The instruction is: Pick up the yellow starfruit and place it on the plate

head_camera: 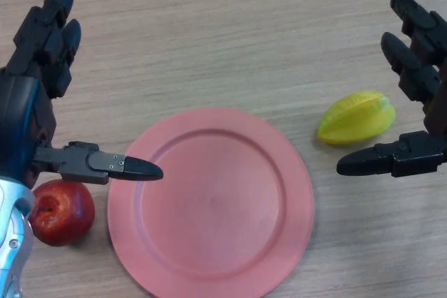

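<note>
A yellow starfruit [357, 117] lies on the wooden table, just right of a round pink plate [167, 242]. The plate holds nothing. My right hand [420, 68] is at the right edge, open, with fingers above and to the right of the starfruit and its thumb [380, 159] just below it; it does not touch the fruit. My left hand [31, 82] is at the left edge, open, with its thumb [119, 165] reaching over the plate's left rim.
A red apple [61, 211] lies on the table by the plate's left edge, under my left hand. The wooden table top [223, 33] stretches across the far side.
</note>
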Motion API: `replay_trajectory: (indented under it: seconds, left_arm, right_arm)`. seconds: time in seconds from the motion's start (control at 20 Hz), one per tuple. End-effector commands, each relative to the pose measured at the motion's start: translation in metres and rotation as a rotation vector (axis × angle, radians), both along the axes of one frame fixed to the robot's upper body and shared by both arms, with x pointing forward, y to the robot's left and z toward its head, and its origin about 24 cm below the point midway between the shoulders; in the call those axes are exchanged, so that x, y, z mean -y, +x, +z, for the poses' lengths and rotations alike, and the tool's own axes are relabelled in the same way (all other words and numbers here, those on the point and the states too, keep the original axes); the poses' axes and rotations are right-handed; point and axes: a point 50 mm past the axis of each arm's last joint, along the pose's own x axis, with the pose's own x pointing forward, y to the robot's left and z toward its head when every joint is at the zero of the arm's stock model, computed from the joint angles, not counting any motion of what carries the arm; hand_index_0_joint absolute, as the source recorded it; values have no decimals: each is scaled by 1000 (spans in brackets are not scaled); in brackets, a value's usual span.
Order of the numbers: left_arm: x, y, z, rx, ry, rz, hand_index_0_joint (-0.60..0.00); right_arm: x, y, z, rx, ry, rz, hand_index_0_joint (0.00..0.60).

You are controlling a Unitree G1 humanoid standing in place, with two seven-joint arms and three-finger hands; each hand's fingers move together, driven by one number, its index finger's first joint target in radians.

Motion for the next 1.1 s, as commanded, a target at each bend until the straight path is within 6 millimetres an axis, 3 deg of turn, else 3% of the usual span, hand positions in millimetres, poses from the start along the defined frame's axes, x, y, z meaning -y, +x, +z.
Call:
replay_trajectory:
  seconds: [0.05, 0.7, 1.1]
  left_arm:
    - [-7, -12, 31, 228, 37, 11, 0]
    - [-1, -12, 26, 190, -9, -22, 0]
    - [-3, -12, 24, 191, -20, -24, 0]
  right_arm:
    - [9, -9, 37, 256, -25, -14, 0]
    - [10, -5, 32, 267, -30, -30, 0]
    - [18, 33, 20, 313, -198, -58, 0]
